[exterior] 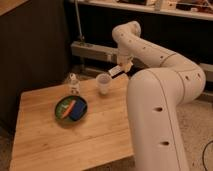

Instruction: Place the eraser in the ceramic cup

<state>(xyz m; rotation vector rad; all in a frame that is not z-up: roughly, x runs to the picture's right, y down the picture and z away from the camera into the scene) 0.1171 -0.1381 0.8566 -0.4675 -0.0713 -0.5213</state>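
end effector [120, 68] grips eraser [115, 73] | just above ceramic cup [103, 84] rim

The robot's arm [155, 100] is running out of the frame at the bottom edge and is covering the right side of the wooden table [45, 140]. At upper centre, the gripper [118, 70] is clamping the eraser [114, 73], hiding one end of it. The ceramic cup [103, 84], just lower left, is showing part of its inside. The small white bottle [74, 85] is bearing dark marks too small to read. The table's lower left corner is being cut off by the bottom edge.
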